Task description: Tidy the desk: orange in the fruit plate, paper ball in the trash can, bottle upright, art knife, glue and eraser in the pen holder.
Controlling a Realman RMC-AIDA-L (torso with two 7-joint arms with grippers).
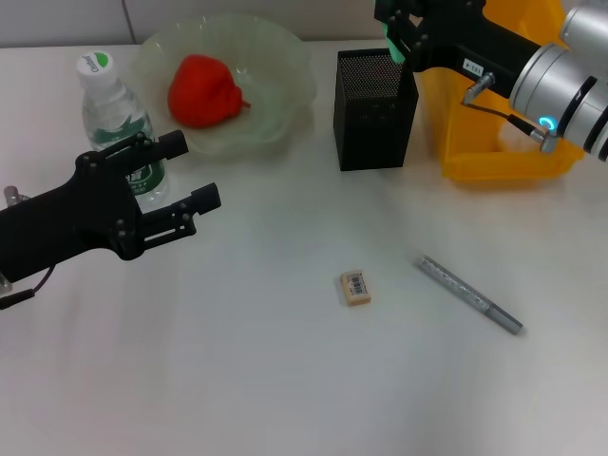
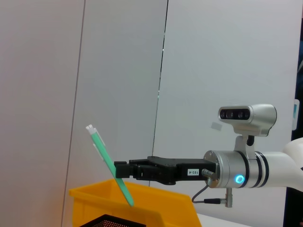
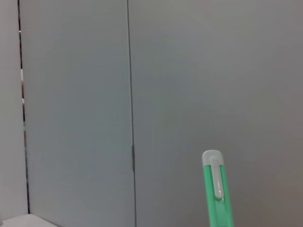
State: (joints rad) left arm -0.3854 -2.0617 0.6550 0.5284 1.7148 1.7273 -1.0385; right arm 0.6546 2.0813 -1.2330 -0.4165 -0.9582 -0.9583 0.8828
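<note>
Nearest to us on the white counter [image 1: 237, 380] lie the eraser [image 1: 355, 287], tan with its barcode label up, and to its right a slim grey pen-like tool [image 1: 469, 294], lying at a slant; the two are well apart.

At the near left our left arm reaches in level over the counter, its black left pincer [image 1: 190, 173] open with both fingers pointing right and holding nothing. Just behind it the bottle [image 1: 116, 116] stands upright, cap on, partly hidden by the pincer's upper finger; we cannot tell whether they touch.

Farther back, the fruit plate [image 1: 285, 57] holds the red bell pepper [image 1: 204, 90] in its left half. To its right stands the pen holder [image 1: 373, 119], and just beside that, farther right, the trash can [image 1: 475, 161].

Our right arm stretches in from the far right, level above the trash can, forearm and wrist in line. The right pincer [image 1: 397, 40] hangs over the far rim of the pen holder and is clamped on a green stick [image 2: 110, 165] with a white cap. In the left wrist view the stick tilts, white end up, its lower tip above the pen holder's mesh rim.
</note>
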